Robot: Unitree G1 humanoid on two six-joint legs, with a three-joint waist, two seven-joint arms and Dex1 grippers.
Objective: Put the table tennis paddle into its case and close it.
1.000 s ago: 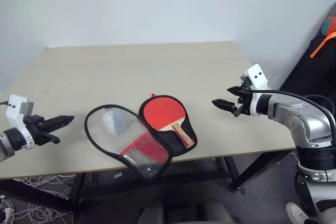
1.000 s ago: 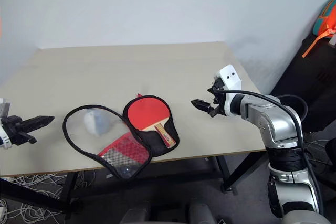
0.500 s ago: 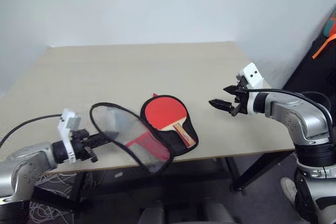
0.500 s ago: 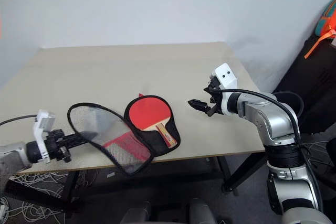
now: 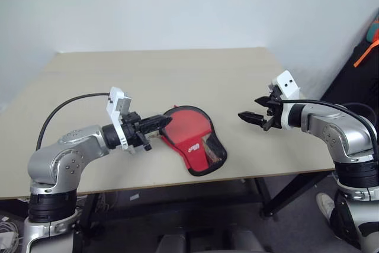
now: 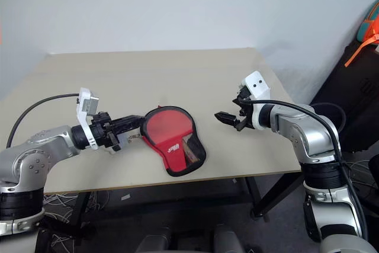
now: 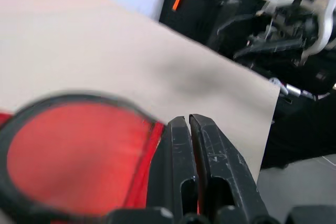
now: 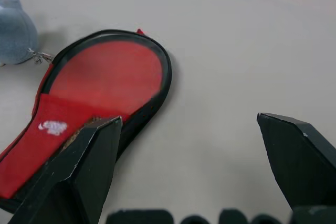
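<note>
The case (image 6: 172, 137) is folded shut over the paddle near the table's (image 6: 195, 75) front edge. Its soft, limp flap edge is free of the closed left gripper (image 6: 140, 122); the right gripper (image 6: 221, 117) is held wide open, empty. The zip pull is probably best taken.

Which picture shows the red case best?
The right wrist view shows the case best: near, from above, red side up, with its black edging and small white label. The two eye views show it whole but farther off, folded over beside the left gripper. The left wrist view shows its round end.
</note>
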